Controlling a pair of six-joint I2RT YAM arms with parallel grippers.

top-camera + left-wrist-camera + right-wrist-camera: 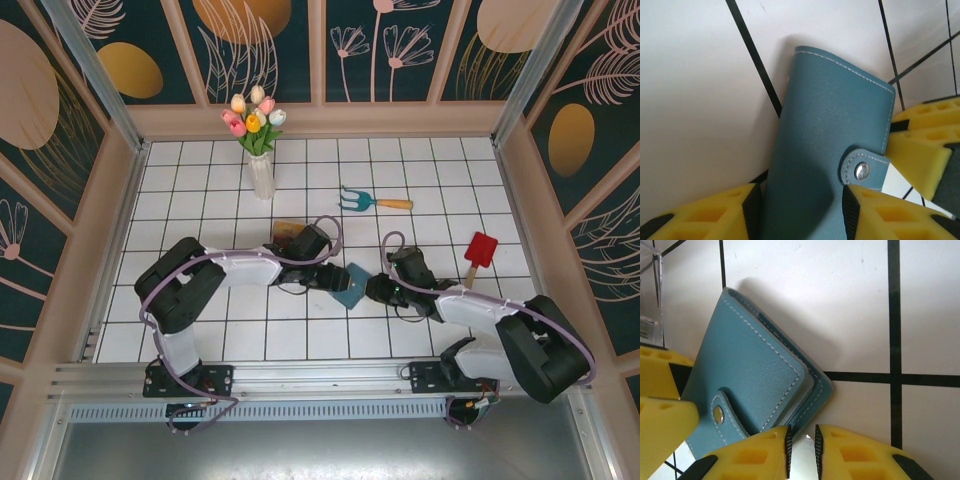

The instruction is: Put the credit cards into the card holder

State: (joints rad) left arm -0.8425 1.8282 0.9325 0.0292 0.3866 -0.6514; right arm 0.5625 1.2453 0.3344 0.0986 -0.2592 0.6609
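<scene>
Left gripper (801,202) astride snap-fastened card holder (825,135)

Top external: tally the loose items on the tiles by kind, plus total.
Card holder: 1
Hand rake: 1
Red shovel: 1
Vase of tulips: 1
Brown item, partly hidden: 1
Total: 5

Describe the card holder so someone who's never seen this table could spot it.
On the white tiled table, look at the near middle, in front of the tulip vase and left of the red spatula. The card holder is flat, teal, pale-stitched, closed by a snap tab, with no handle, unlike that spatula.
</scene>
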